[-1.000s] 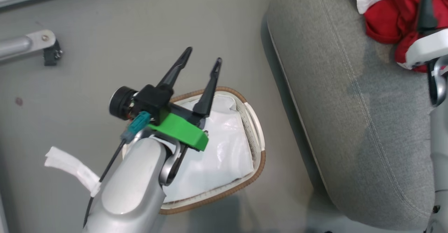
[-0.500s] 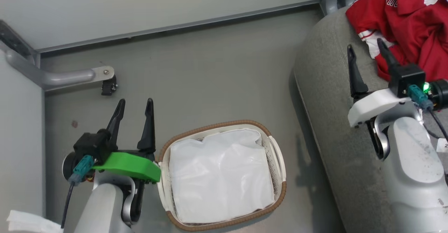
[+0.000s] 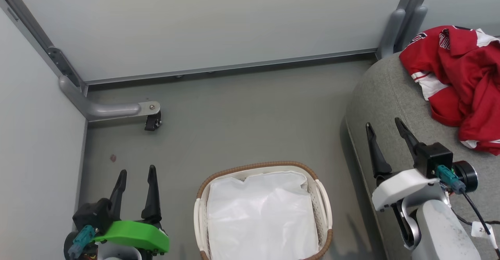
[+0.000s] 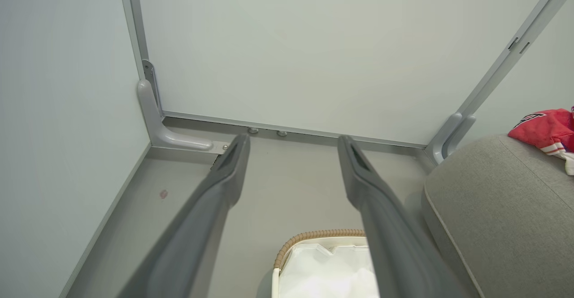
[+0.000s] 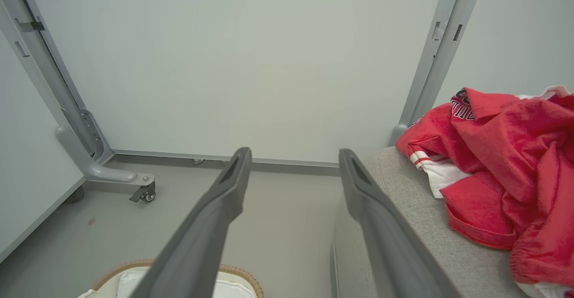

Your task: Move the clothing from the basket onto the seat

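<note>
The red jerseys (image 3: 461,84) lie in a crumpled heap on the grey sofa seat (image 3: 390,99) at the right; the right wrist view has them (image 5: 506,163) close on its right, and the left wrist view catches a red corner (image 4: 545,130). On the floor stands the white basket (image 3: 320,197) with its brown rim, holding just its white liner (image 3: 261,217). My left gripper (image 3: 135,171) is open and empty, left of the basket. My right gripper (image 3: 383,123) is open and empty over the sofa's rounded edge, apart from the jerseys.
Pale wall panels close off the back and left. A grey metal foot with a black caster (image 3: 151,122) juts onto the floor at the back left. A grey post (image 3: 398,25) stands behind the sofa. Open grey floor (image 3: 242,119) lies between basket and wall.
The camera has swung up and back, so the whole picture shifted. Both arms have pulled back; the right gripper has drawn away from the jerseys, which stay on the sofa.
</note>
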